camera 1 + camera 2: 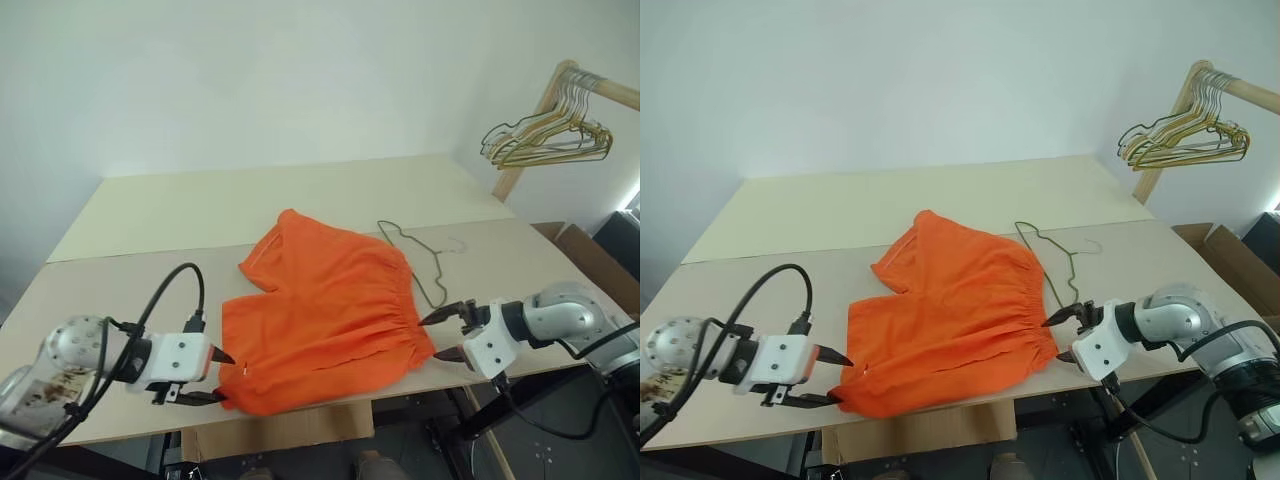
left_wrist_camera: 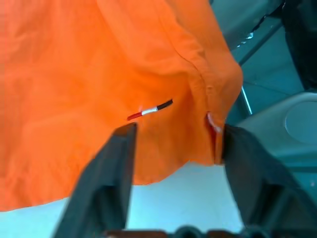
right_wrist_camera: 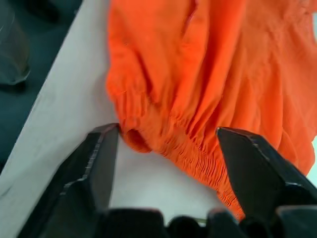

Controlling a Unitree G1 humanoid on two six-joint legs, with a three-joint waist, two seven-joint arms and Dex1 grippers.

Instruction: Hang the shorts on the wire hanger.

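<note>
The orange shorts (image 1: 320, 315) lie flat on the table (image 1: 250, 205), gathered waistband to the right, legs to the left. The thin dark wire hanger (image 1: 425, 262) lies on the table just right of the waistband, its hook pointing further right. My left gripper (image 1: 226, 377) is open at the shorts' near left hem corner. In the left wrist view that corner and a small tag (image 2: 148, 111) sit between its fingers (image 2: 111, 168). My right gripper (image 1: 433, 337) is open at the near waistband corner. The right wrist view has the elastic corner (image 3: 136, 139) between its fingertips, unclamped.
A bunch of gold and cream hangers (image 1: 545, 135) hangs on a wooden rack at the far right. A cardboard box (image 1: 592, 258) stands beyond the table's right end. The shorts' near edge lies close to the table's front edge (image 1: 300, 412).
</note>
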